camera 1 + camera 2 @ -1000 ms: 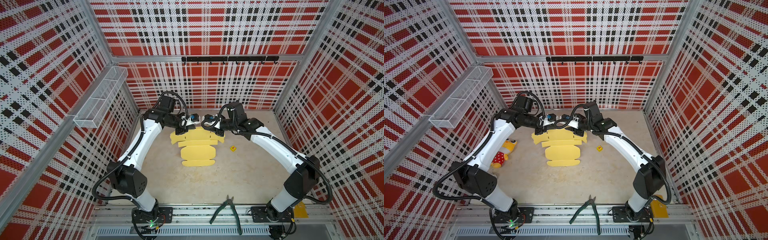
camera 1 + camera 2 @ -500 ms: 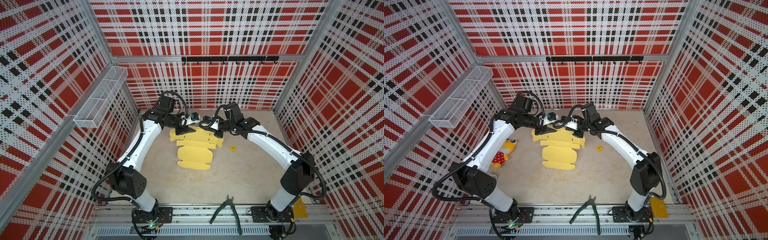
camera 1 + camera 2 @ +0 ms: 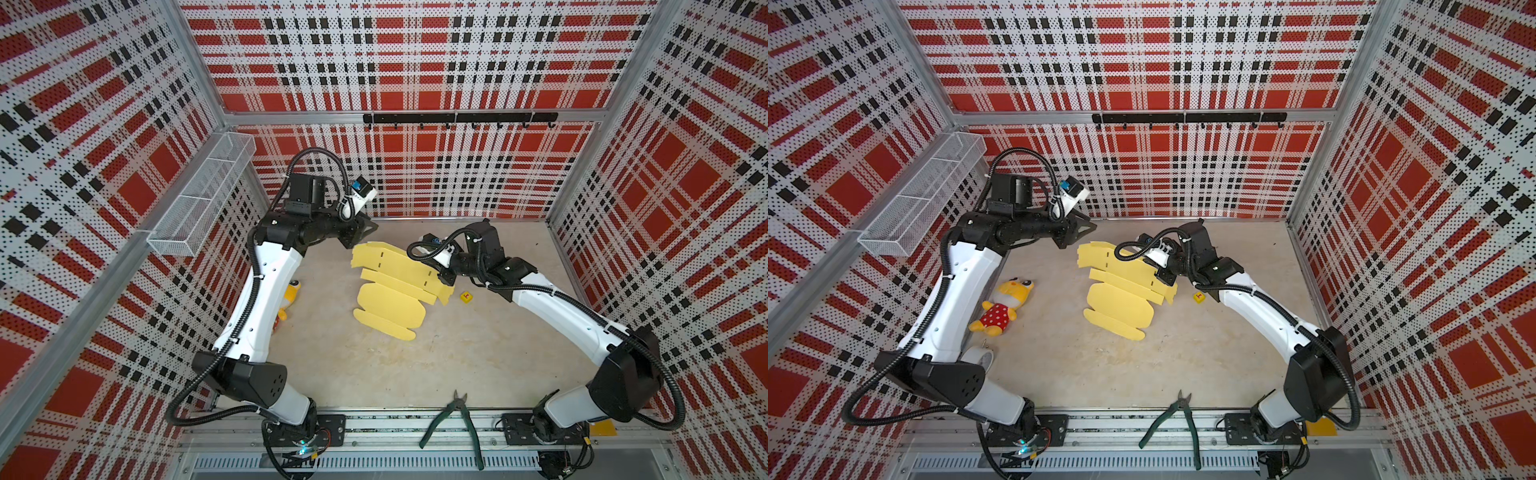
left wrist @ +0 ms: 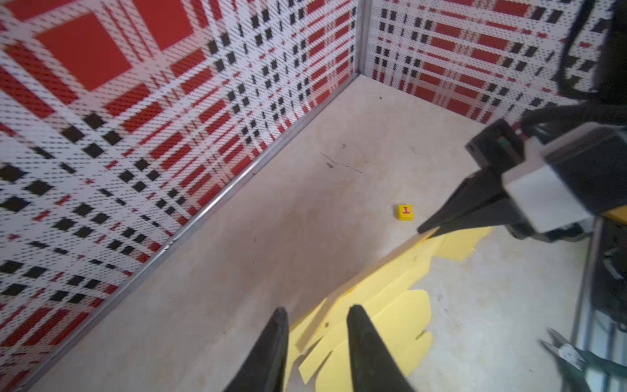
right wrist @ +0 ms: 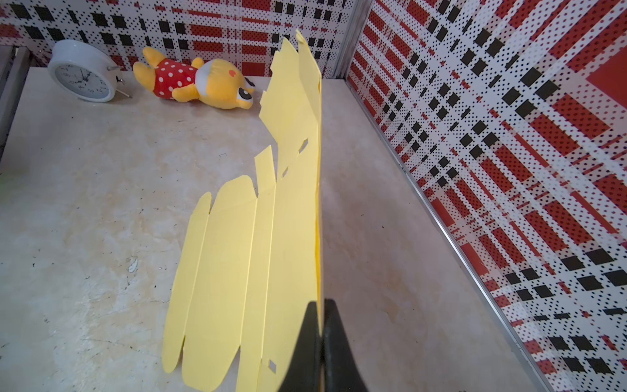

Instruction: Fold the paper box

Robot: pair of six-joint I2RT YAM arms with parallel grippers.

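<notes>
Paper box: back panel upright for creasing, right gripper pinched on its edge; left gripper parted, empty.

Same build both sides: left arm and right arm have white moulded link shells, black joint housings, black corrugated conduit zip-tied along the outside; left gripper, right gripper black with long tapered fingers; white wrist camera mount, blue-topped

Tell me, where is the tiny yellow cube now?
In both top views the tiny yellow cube sits on the tabletop right of centre, just clear of the right edge of the paper box, near the right gripper.
</notes>
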